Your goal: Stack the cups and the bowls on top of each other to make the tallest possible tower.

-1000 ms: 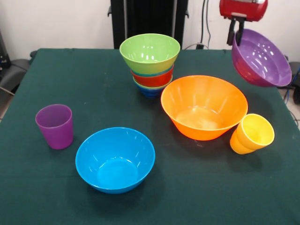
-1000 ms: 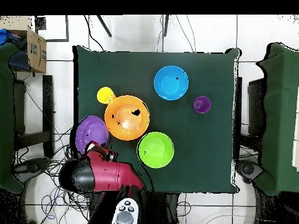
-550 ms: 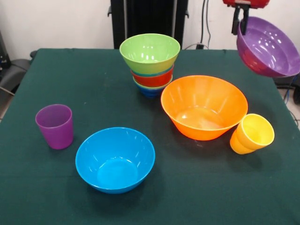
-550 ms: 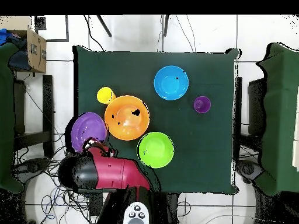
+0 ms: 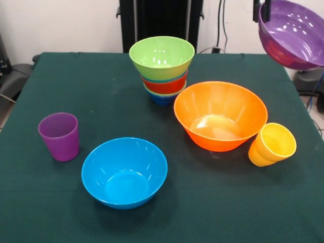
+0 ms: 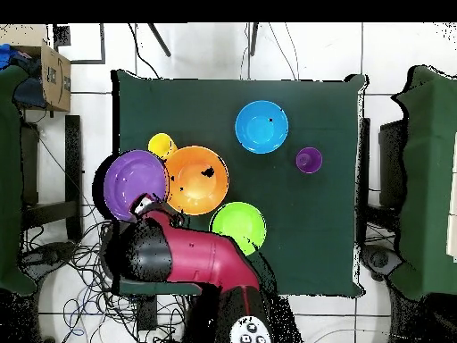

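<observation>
One purple bowl [image 5: 292, 33] aloft in gripper [image 5: 261, 10]; orange bowl [image 5: 220, 115] below.

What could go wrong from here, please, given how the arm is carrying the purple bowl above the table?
1. The gripper holds the wide purple bowl by its rim only, tilted in the air, so it may slip out.
2. The tower of nested bowls, with the green bowl on top, stands upright; a wider bowl set on it could tip it.
3. The orange bowl and yellow cup lie below the carried bowl, which could strike them if it drops.
</observation>
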Motion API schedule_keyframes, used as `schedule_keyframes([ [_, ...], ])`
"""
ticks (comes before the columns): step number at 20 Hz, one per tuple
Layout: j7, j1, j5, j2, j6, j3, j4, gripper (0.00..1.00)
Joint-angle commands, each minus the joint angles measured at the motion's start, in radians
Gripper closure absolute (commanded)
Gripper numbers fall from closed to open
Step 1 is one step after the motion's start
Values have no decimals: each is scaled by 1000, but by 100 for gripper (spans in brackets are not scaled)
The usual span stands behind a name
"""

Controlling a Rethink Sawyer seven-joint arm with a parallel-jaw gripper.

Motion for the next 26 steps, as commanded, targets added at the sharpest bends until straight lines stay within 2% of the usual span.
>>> schedule_keyframes([
  [1,-132,-130,47,-72,87,247,123,100],
  [7,-133,-252,15,-80,46,367,183,100],
  [17,-123,-416,-54,-73,16,530,240,100],
  [26,-112,-510,-132,-63,8,598,262,100],
])
